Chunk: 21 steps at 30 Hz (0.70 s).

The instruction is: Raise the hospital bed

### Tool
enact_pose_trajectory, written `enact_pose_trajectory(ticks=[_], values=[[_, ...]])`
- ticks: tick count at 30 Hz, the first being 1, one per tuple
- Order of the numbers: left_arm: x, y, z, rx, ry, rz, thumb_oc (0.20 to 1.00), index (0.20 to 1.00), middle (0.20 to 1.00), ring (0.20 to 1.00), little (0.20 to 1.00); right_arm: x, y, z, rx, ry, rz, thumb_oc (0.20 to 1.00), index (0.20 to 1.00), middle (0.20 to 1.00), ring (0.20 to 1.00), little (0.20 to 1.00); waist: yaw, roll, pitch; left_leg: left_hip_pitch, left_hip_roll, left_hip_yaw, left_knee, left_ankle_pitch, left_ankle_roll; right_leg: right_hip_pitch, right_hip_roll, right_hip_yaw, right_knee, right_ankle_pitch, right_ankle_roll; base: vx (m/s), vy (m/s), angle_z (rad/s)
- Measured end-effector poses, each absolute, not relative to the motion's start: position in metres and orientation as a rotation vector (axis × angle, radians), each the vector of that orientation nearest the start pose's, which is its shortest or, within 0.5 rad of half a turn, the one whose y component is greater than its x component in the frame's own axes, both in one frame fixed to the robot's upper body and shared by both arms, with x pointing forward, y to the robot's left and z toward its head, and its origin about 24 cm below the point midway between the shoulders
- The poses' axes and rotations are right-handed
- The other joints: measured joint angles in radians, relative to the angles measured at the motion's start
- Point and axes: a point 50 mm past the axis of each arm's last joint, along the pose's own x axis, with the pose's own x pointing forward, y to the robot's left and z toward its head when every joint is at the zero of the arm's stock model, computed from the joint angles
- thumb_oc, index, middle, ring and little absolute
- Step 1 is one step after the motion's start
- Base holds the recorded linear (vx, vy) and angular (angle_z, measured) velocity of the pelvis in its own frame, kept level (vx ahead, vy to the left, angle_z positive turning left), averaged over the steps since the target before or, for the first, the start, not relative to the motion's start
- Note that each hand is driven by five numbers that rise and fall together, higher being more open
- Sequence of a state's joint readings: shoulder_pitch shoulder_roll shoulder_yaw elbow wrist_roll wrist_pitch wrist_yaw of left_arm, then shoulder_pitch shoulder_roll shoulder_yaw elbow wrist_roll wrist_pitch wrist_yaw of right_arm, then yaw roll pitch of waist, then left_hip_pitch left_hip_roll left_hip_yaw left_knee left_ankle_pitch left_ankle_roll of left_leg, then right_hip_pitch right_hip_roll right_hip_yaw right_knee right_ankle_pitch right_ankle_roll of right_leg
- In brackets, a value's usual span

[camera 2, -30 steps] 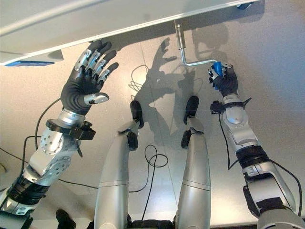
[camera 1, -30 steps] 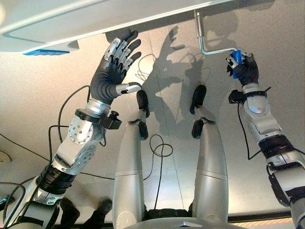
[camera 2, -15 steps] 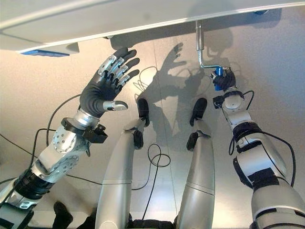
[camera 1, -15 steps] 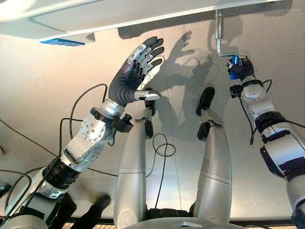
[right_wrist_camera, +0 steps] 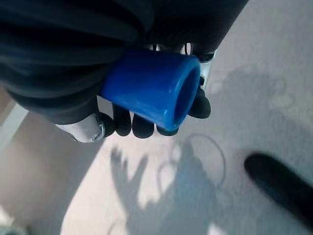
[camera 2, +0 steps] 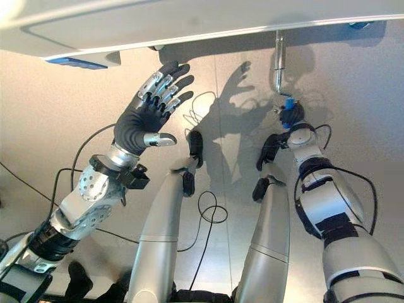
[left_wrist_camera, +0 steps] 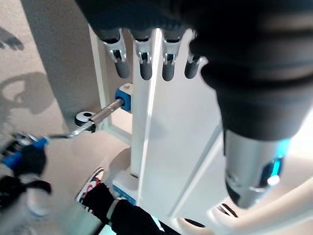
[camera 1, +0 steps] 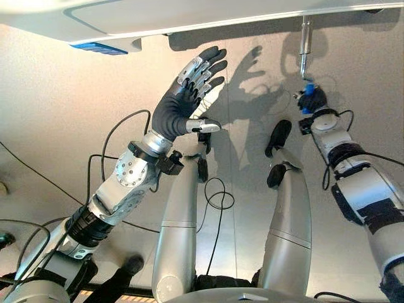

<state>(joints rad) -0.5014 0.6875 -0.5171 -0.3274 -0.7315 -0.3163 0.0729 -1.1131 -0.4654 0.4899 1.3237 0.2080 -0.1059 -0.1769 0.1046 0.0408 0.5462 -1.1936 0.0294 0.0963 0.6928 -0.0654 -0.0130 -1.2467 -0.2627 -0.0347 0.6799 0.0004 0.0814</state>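
- Right hand (camera 1: 312, 100) has its fingers clenched round the blue grip (right_wrist_camera: 151, 90) of the crank (camera 1: 305, 45), which hangs from the bed (camera 1: 189, 16) edge above.
- Left hand (camera 1: 183, 101) is raised below the bed, fingers straight and spread, holding nothing.

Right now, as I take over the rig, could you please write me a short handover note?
Right hand: fingers curled round the blue plastic grip of the silver metal crank handle, which hangs under the white hospital bed frame.
Left hand: open, fingers spread, raised below the frame, holding nothing.
Done: crank gripped. How far the bed is raised cannot be told.
Left: probably crank on, then let go.
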Motion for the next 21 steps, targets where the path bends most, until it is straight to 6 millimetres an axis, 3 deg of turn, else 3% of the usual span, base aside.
enact_pose_trajectory(ticks=[9,16,21], values=[[0.259,0.107,0.22,-0.17,-0.677,-0.631,1.0,1.0,1.0,1.0,1.0,0.418,-0.167,0.143,-0.681,0.035,-0.023,0.2,0.2,0.2,0.2,0.2,-0.006,0.003,0.0,0.004,0.003,0.0,-0.002,-0.001,-0.002,0.001,0.007,-0.001,0.004,-0.005,-0.003,0.0,0.003,-0.01],[0.26,0.109,0.22,-0.177,-0.677,-0.603,1.0,1.0,1.0,1.0,1.0,0.418,-0.147,0.147,-0.775,-0.01,0.045,0.2,0.2,0.2,0.2,0.2,-0.014,0.003,0.0,0.011,0.012,-0.001,-0.002,-0.005,-0.012,0.002,0.015,-0.002,0.008,-0.011,-0.012,0.0,0.003,-0.02],[0.261,0.116,0.218,-0.187,-0.674,-0.562,1.0,1.0,1.0,1.0,1.0,0.402,-0.118,0.15,-0.685,-0.15,0.2,0.2,0.2,0.2,0.2,0.2,-0.031,0.003,0.0,0.013,0.019,-0.004,-0.003,-0.007,-0.019,-0.001,0.019,-0.005,0.021,-0.02,-0.021,0.0,0.0,0.0]])
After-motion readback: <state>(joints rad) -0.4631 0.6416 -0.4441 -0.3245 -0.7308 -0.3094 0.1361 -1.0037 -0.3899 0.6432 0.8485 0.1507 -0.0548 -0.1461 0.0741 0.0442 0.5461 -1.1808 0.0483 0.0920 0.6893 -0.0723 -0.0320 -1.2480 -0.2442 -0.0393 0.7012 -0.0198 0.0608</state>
